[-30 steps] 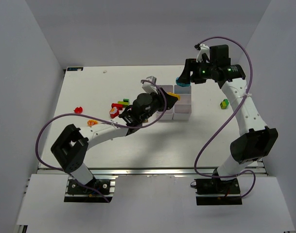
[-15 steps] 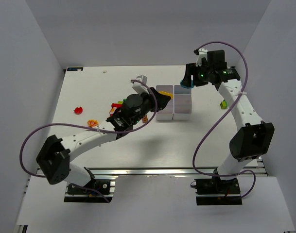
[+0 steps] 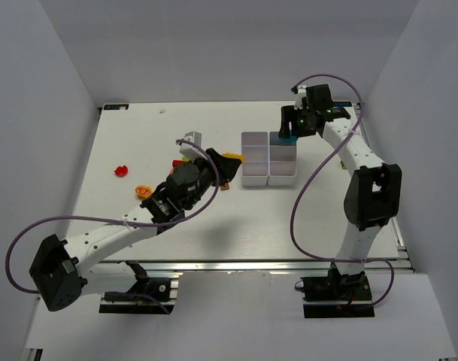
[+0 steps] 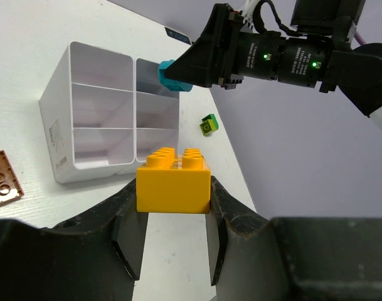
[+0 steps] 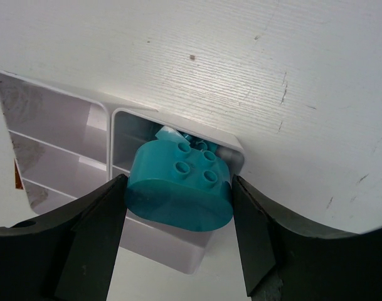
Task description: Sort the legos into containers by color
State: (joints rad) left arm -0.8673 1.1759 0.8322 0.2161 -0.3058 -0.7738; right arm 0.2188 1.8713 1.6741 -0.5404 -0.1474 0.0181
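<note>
white tray (image 4: 56,138), yellow brick (image 4: 173,179), teal brick (image 5: 178,188), brown plate (image 4: 4,179), green brick (image 4: 209,125), black fingers (image 4: 238,222).

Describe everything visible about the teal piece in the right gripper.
The teal piece is a glossy plastic block with a rounded, oval body and four round studs in a two-by-two square on top. It sits pinched between the two dark fingers of the right gripper, studs facing the wrist camera. It hangs over the far right corner compartment of the white tray, where another teal bit lies. Whether it touches the rim cannot be told.
</note>
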